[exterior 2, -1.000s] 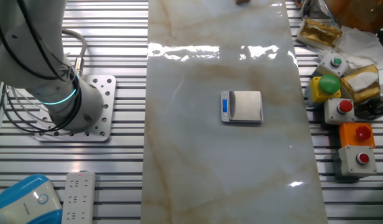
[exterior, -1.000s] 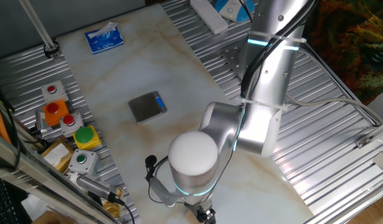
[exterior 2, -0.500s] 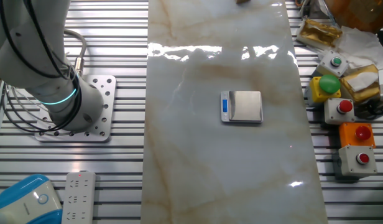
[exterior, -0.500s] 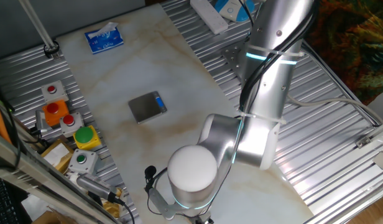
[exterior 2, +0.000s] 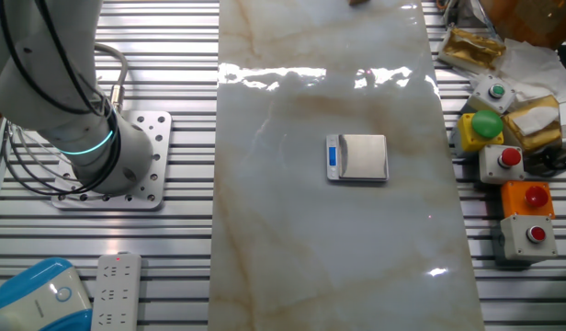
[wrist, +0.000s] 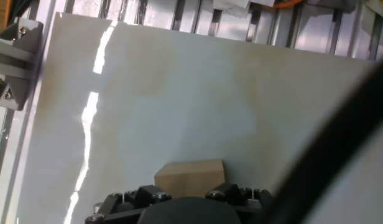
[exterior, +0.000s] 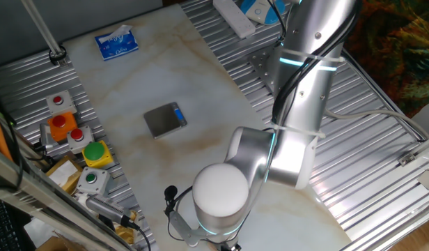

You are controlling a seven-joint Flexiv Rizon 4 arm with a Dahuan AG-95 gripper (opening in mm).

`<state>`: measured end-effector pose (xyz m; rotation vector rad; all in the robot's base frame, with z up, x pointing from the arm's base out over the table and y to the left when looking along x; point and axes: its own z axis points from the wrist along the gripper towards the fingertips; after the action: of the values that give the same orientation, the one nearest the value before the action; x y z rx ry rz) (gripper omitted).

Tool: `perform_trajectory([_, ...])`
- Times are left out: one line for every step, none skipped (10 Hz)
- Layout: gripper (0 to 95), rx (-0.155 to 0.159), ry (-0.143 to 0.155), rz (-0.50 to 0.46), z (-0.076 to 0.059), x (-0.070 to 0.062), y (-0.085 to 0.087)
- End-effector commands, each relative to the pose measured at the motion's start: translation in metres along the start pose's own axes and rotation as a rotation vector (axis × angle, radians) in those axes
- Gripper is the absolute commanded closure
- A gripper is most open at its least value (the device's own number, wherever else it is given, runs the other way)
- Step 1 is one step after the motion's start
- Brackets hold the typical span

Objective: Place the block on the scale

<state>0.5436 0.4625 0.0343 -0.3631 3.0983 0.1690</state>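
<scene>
A pale marble-look tabletop [exterior 2: 292,248] runs down the middle of the other fixed view, flanked by ribbed metal decking [exterior 2: 173,276]. Along the right edge sits a cluster of push-button boxes: a green dome button [exterior 2: 486,123] on yellow, a red button [exterior 2: 510,157] on a grey box, and another red one on an orange box [exterior 2: 529,198]. At lower left lie a white power strip [exterior 2: 116,292] and a blue-and-white device [exterior 2: 35,296]. In one fixed view, a blue-and-white printed box [exterior: 117,43] rests at upper left.
</scene>
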Motion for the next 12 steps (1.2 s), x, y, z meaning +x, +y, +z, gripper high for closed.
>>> perform_trajectory([95.0, 0.009, 0.0, -0.007, 0.0, 0.0, 0.0])
perform_trajectory([95.0, 0.018, 0.006, -0.014, 0.0, 0.0, 0.0])
perform_trajectory([95.0, 0.005, 0.001, -0.014, -0.001, 0.0, -0.001])
perform_trajectory([95.0, 0.007, 0.001, -0.015, -0.001, 0.0, -0.001])
perform_trajectory([95.0, 0.004, 0.001, -0.017, -0.002, 0.001, -0.002])
perform_trajectory([95.0, 0.004, 0.001, -0.019, -0.004, 0.002, -0.002])
perform_trajectory([95.0, -0.001, 0.004, -0.025, -0.012, 0.003, -0.007])
perform_trajectory([95.0, -0.004, 0.007, -0.032, -0.019, 0.005, -0.012])
perform_trajectory([95.0, -0.008, 0.019, -0.043, -0.034, 0.006, -0.022])
perform_trajectory([95.0, -0.008, 0.024, -0.057, -0.043, 0.006, -0.025])
perform_trajectory([95.0, -0.005, 0.03, -0.056, -0.052, 0.005, -0.026])
perform_trajectory([95.0, -0.007, 0.03, -0.067, -0.052, 0.004, -0.027])
